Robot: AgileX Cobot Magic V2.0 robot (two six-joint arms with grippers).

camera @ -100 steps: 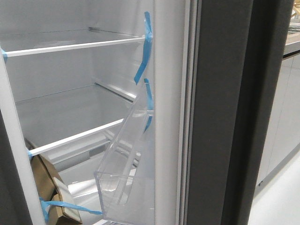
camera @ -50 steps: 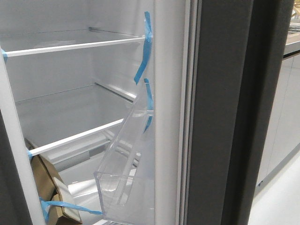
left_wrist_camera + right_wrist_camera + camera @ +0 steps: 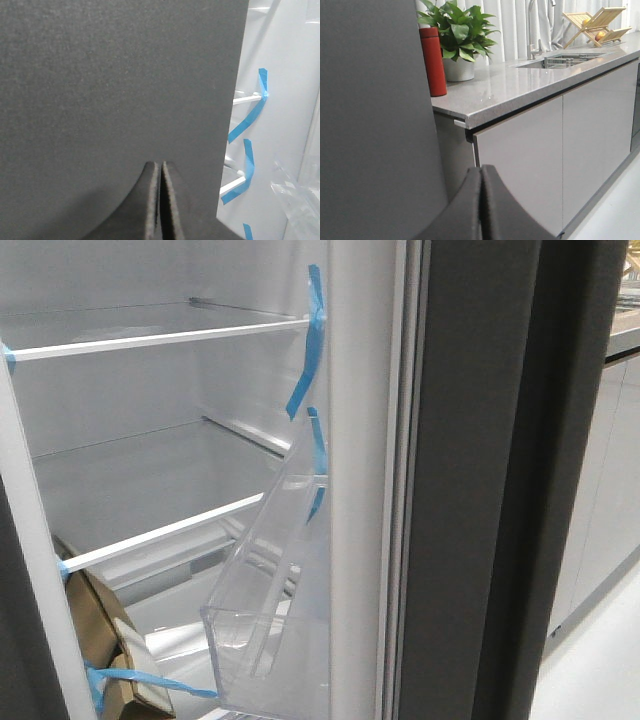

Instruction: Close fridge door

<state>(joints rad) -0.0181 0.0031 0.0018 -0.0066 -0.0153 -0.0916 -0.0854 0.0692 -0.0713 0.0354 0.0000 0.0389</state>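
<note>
In the front view the fridge door (image 3: 455, 490) stands open at the right as a tall matte dark grey slab. Its white inner lining (image 3: 360, 440) carries a clear plastic bin (image 3: 265, 630) stuck with blue tape (image 3: 312, 340). The white shelves (image 3: 160, 338) of the fridge show to the left. My left gripper (image 3: 160, 200) is shut and empty, close in front of a dark grey slab (image 3: 110, 85); I cannot tell which panel it is. My right gripper (image 3: 481, 205) is shut and empty beside a dark grey panel (image 3: 370, 115). Neither gripper shows in the front view.
The darker grey band at the right is part of the door. Light grey cabinet fronts (image 3: 520, 160) under a stone counter (image 3: 530, 85) hold a red bottle (image 3: 432, 61), a plant (image 3: 457, 30), a sink and a wooden rack (image 3: 597, 22). Cardboard (image 3: 100, 630) lies low in the fridge.
</note>
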